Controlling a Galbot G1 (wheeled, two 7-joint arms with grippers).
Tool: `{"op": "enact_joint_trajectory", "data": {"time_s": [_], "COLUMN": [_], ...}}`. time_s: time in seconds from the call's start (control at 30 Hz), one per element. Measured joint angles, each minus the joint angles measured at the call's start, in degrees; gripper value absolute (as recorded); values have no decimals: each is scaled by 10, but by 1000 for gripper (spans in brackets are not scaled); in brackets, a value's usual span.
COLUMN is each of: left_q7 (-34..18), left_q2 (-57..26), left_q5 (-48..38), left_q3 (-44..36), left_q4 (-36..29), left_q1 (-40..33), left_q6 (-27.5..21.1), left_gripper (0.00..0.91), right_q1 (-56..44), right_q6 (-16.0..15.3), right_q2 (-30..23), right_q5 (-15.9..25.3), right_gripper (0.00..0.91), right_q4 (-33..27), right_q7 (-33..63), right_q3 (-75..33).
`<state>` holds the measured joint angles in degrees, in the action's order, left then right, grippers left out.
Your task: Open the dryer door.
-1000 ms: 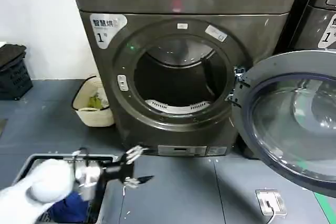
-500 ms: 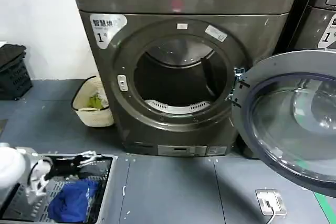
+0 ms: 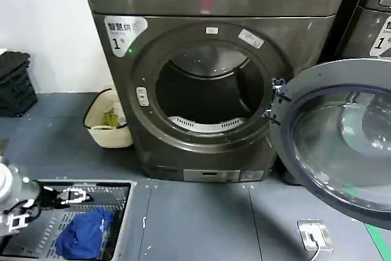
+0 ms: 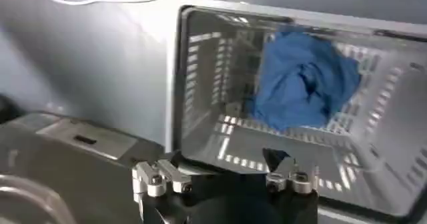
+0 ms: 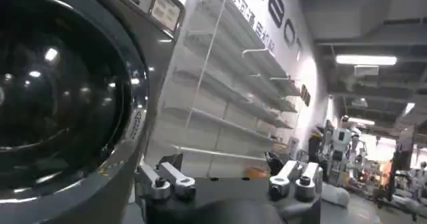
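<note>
Left tool (image 3: 73, 197) hangs low at the near left in the head view, fingers spread and holding nothing, right over the grey laundry basket (image 3: 125, 212). Out from there sits the blue cloth (image 3: 85, 233) bundled inside that basket, then bare floor, then the dryer itself, drum mouth (image 3: 204, 93) gaping. And the dryer door (image 3: 342, 139)? Swung wide on its hinge at the machine's right side, inner face and glass turned toward the camera. By my reading the job is done; nothing seems left but for the arms to clear off.

Left wrist view adds the close look: the spread fingertips (image 4: 150, 179) above the basket's slatted wall (image 4: 200, 79) and the cloth (image 4: 303, 82). Right wrist view brings in the right tool (image 5: 230, 182), spread and empty too, beside a chrome-ringed round door (image 5: 130, 122) with shelving (image 5: 220, 79) beyond it.
</note>
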<state>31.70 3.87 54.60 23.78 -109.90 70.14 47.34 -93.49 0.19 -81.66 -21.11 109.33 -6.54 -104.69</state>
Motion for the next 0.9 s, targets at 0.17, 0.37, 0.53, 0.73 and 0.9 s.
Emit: {"op": "enact_joint_trajectory", "data": {"time_s": [0.17, 0.37, 0.53, 0.73, 0.9], "left_q7": [-5, -3, -3, -4, -6], "left_q2": [-1, -1, -2, -6, -6], "left_q5": [15, 12, 18, 26, 29], "left_q3": [-5, -7, -8, -9, -16], "left_q4": [-3, -3, 1, 5, 6], "left_q1": [1, 1, 1, 2, 2], "left_q6": [0, -1, -1, -1, -1], "left_gripper": [907, 907, 907, 907, 907], "right_q1": [0, -2, -2, -2, -3], "right_q6": [1, 3, 2, 3, 5], "right_q2": [-1, -3, -5, -7, -9], "right_q5": [2, -7, -6, -5, -4], "right_gripper": [907, 907, 907, 907, 907], "right_q4": [1, 5, 5, 3, -1], "right_q7": [0, 4, 4, 6, 25], "right_q3": [-2, 1, 2, 1, -1]}}
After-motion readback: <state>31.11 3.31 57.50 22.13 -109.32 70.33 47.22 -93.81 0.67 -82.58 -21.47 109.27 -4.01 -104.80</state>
